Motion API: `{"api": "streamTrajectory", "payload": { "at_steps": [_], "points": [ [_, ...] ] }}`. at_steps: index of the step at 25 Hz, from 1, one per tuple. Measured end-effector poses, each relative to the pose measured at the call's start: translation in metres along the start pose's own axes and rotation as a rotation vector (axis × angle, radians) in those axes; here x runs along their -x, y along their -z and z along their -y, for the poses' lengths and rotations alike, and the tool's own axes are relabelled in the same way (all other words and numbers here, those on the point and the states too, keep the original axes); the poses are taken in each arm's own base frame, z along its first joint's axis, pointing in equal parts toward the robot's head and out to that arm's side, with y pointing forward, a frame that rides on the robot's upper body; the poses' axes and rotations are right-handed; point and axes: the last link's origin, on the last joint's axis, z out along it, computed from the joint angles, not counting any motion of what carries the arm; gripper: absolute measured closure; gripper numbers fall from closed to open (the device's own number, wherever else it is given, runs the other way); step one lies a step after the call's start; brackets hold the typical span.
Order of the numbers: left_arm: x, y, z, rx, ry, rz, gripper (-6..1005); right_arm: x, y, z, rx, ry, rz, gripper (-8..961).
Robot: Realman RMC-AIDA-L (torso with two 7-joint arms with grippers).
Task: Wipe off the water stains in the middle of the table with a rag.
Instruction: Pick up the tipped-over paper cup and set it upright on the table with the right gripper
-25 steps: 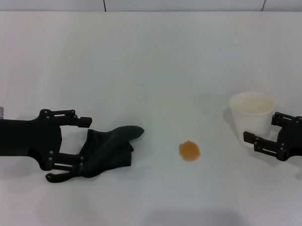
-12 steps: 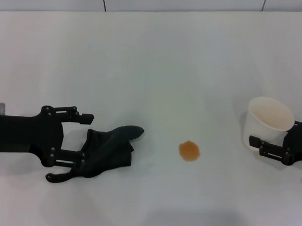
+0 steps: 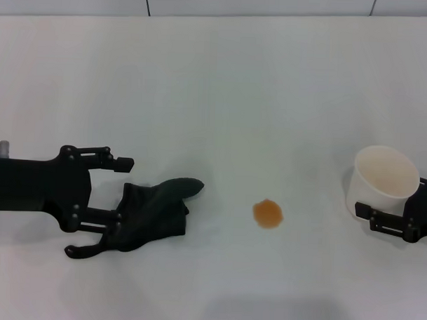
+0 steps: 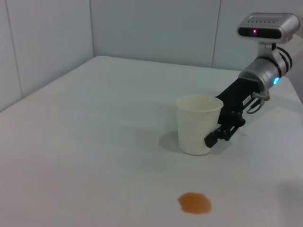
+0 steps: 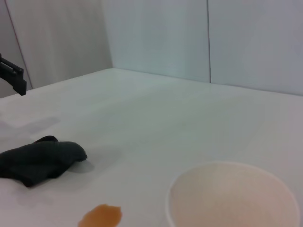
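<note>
The water stains are one small orange-brown spot (image 3: 268, 214) in the middle of the white table (image 3: 216, 97), also seen in the left wrist view (image 4: 194, 203) and the right wrist view (image 5: 100, 216). The dark rag (image 3: 155, 211) lies crumpled left of the spot, its pointed tip toward it; it also shows in the right wrist view (image 5: 40, 160). My left gripper (image 3: 107, 205) is open at the rag's left end, its lower finger above the cloth. My right gripper (image 3: 394, 201) is at the far right, shut on a tilted whitish cup (image 3: 385, 180).
The cup (image 4: 198, 124) stands well to the right of the spot, with the right arm (image 4: 246, 94) behind it. Dark seam lines run up the wall beyond the table's far edge (image 3: 145, 3). Bare white surface lies between the rag, the spot and the cup.
The right gripper has carried the cup rightward toward the table's right edge, and the cup now tilts. The left gripper has barely shifted beside the rag.
</note>
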Motion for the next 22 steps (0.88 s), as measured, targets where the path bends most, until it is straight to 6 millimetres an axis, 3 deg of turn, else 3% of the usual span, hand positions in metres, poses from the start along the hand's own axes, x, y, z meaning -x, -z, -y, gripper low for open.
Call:
{"api": "streamTrajectory", "payload": {
  "at_steps": [15,22],
  "points": [
    [-0.002,-0.001,0.002,0.001,-0.005,0.005,169,0.004,0.006,0.002,0.019,-0.026,-0.03,186],
    [-0.002,-0.001,0.002,0.0,-0.005,0.005,171,0.005,0.011,0.004,0.031,-0.041,-0.031,93]
  ]
}}
